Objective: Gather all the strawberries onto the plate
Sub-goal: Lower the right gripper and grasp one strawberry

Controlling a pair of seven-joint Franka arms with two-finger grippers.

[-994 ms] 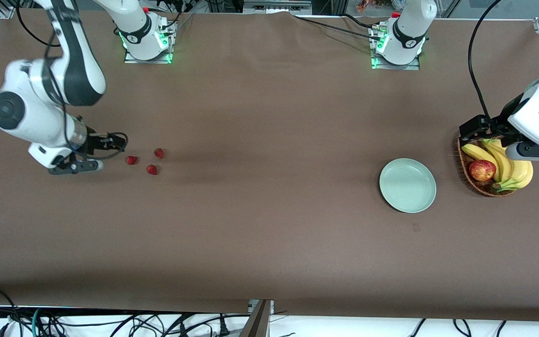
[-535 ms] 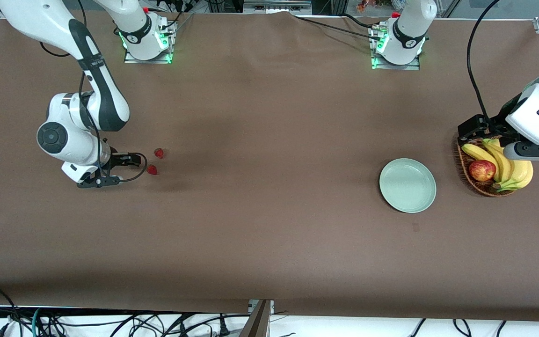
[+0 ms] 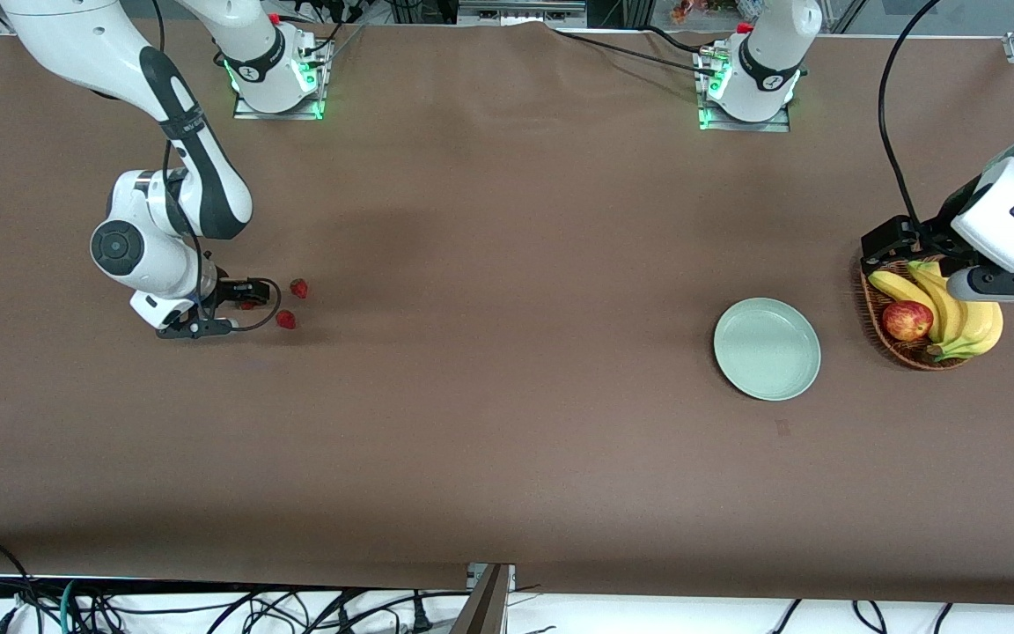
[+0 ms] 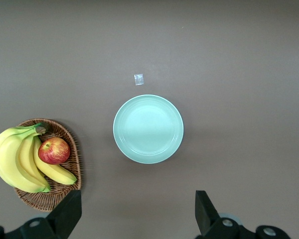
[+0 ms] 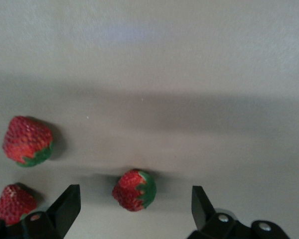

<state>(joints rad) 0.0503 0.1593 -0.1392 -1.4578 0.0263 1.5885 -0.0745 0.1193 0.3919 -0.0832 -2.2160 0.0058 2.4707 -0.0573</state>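
On the brown cloth-covered table (image 3: 489, 423), well toward the right arm's end from the plate (image 3: 767, 349), lay the three strawberries: small, plump, cone-shaped berries with a seeded, pitted red skin and little dark-green leafy caps. The right gripper (image 3: 234, 310) had come down low over the one farthest from the plate (image 3: 247, 305), and in the right wrist view that berry (image 5: 133, 190) sat between the two dark, blocky fingers (image 5: 65, 209), which stood spread wide on either side without touching it. The second strawberry (image 3: 298, 287) and the third strawberry (image 3: 286, 320) lay just beside it, a little closer to the plate, none of them touching.

The plate was round, shallow and smooth, pale mint-green with a plain glossy face and a low raised rim, and nothing lay on it. Near the plate, toward the left arm's end, stood a brown woven wicker basket (image 3: 875, 310) holding a bunch of smooth yellow bananas (image 3: 956, 313) and a rounded red-yellow apple (image 3: 907, 320). The left gripper (image 4: 137, 211) waited over the basket, its fingers wide apart and holding nothing.

Against the frame half a second before, the right arm had shifted slightly toward the plate and the berry, which had been hidden under the wrist, showed again between the fingers; a second before, the gripper had been off to the side of all three. The strawberries, plate and left arm had not moved.
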